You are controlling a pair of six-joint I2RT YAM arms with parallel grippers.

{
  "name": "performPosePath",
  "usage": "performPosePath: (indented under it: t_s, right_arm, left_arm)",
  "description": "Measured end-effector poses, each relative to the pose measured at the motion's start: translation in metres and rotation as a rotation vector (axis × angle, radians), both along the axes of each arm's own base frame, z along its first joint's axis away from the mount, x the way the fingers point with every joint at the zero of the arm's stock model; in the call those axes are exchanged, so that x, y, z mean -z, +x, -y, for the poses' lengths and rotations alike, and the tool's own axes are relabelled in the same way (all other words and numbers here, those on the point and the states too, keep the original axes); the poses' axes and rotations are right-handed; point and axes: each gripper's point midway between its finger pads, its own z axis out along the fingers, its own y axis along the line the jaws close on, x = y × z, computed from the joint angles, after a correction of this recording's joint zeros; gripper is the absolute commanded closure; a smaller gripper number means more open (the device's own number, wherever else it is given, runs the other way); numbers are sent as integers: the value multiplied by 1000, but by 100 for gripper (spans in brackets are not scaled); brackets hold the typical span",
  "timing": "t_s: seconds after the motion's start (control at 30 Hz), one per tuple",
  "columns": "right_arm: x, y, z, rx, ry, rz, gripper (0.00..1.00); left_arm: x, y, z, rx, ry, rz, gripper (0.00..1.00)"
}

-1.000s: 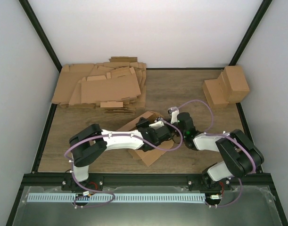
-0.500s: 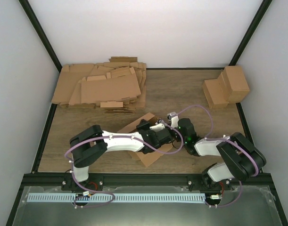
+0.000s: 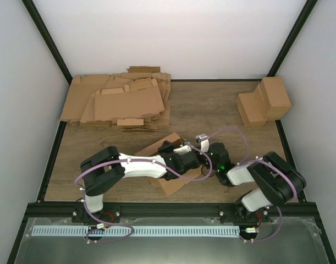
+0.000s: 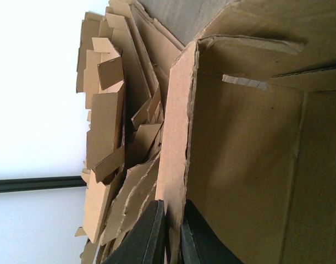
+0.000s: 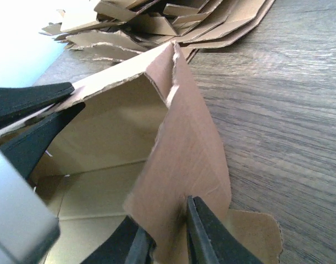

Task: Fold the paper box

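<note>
**Paper box half-up, both claws at its walls**

Paper box (image 3: 171,184) sits on the wood surface (image 3: 211,107), near-centre, btwn the two arms. In the top view the arms hide most of it; only its near corner & a strip of its far-left edge show. It's partly erected: walls standing, top open, inner panels visible in both wrist views.

Left claw (image 4: 171,220): clenched on one upright side wall. The thin card edge runs straight up btwn the two black fingers (image 4: 150,236), one outside the box, one inside. A short slot shows in the adjoining panel, near the top of that view.

Right claw (image 5: 166,234): a finger either side of an upright end flap at a box corner, flap leaning a bit. Gap looks narrow, but can't tell if it's pinching the card or sitting slack around it. A small tab lies flat on the surface just beyond the flap. The left claw's dark fingers show at the left edge of this view, on another wall.

Heap of flat card sheets (image 3: 118,102) lies at far left of the surface, near the box but apart from it in the top view. Folded brown cuboids (image 3: 264,102) stand at far right, well apart from the box.
</note>
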Motion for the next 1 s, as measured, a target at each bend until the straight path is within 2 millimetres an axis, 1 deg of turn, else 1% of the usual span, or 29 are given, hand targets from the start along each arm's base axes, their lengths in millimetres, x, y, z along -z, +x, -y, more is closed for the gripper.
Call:
performPosePath:
  t_s: [0.13, 0.37, 0.53, 0.7, 0.73, 0.83, 0.87, 1.0]
  right_arm:
    - [2, -2, -1, -2, 8, -6, 71]
    - [4, -6, 3, 7, 7, -12, 64]
    - [3, -5, 5, 21, 6, -6, 57]
    - [-2, -11, 10, 22, 25, 1, 51]
    - [-5, -12, 12, 22, 32, 5, 49]
    - [-12, -14, 20, 33, 58, 17, 38]
    - [-14, -14, 24, 44, 68, 21, 36]
    - [-20, -12, 44, 96, 102, 29, 34]
  left_arm:
    - [0, 0, 0, 0, -1, 2, 91]
    - [3, -1, -1, 3, 5, -3, 91]
    - [3, -1, -2, 3, 7, -2, 91]
    - [3, -1, -1, 6, 7, -2, 91]
    - [3, 0, -1, 6, 6, -2, 91]
    - [3, 0, -1, 8, 7, -1, 91]
    - [3, -1, -1, 8, 7, -2, 91]
    - [4, -1, 0, 11, 9, -3, 91]
